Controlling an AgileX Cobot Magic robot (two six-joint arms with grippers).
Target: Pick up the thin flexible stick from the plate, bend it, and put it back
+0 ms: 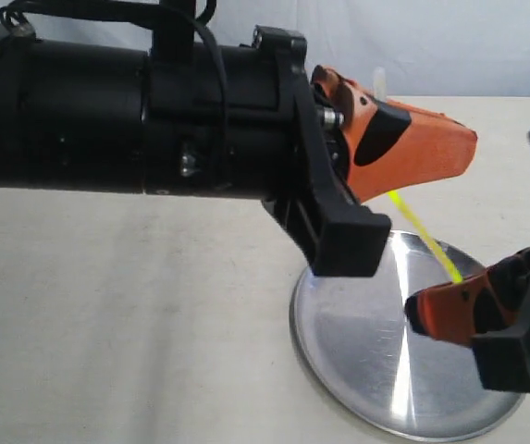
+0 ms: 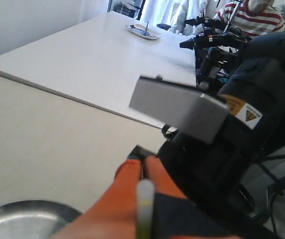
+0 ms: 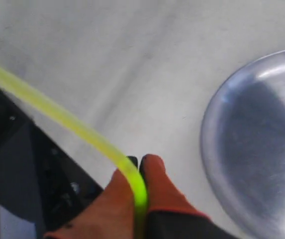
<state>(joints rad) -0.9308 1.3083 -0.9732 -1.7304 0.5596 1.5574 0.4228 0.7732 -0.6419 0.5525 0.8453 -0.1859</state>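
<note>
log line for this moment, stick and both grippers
stick: off plate, bowed | left gripper: shut on stick | right gripper: shut on stick

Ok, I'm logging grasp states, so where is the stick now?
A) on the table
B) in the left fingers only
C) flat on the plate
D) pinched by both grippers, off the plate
D: the stick spans from the left gripper to the right gripper, each wrist view showing it pinched between orange fingers, off the plate.
</note>
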